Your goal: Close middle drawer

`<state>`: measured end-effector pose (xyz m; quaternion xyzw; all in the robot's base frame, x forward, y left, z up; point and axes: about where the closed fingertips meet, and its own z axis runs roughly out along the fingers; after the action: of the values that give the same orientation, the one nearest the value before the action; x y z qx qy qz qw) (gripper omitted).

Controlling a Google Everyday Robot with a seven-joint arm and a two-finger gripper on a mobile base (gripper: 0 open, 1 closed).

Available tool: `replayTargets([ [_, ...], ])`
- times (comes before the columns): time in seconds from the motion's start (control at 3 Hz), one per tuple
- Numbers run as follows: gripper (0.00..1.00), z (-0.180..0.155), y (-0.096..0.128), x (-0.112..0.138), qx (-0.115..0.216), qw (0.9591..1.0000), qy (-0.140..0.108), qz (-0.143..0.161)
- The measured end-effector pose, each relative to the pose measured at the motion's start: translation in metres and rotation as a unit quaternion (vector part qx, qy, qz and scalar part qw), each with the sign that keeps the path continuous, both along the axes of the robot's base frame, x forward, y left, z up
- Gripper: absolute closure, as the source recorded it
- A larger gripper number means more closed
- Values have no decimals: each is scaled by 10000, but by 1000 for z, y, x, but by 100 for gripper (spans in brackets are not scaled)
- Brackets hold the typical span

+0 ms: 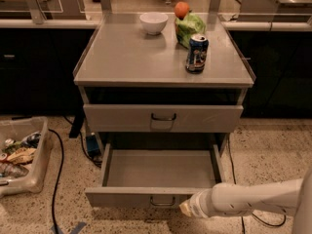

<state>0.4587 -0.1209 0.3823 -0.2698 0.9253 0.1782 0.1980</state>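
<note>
Camera view looks down on the grey cabinet (131,57), whose middle drawer (161,172) stands pulled out toward the near side, long axis left to right, front facing near. The gripper (186,209) sits at the drawer front, just right of its small handle (162,202); whether it is open or closed cannot be told.

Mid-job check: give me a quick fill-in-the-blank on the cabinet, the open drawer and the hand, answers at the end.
1. The middle drawer is pulled out, and its inside is ____.
2. The hand is low by the ____ end of that drawer's front, as seen in the picture.
3. The soda can stands upright on the cabinet top, nearer the camera than the ____ bowl.
Missing words: empty; right; white.
</note>
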Motion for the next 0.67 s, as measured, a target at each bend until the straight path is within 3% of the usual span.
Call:
replayTargets([
  [0.33,100,-2,4,18,176,9998,-121,-39],
  [0.67,100,-4,19,60,314,9979,-537,-198],
])
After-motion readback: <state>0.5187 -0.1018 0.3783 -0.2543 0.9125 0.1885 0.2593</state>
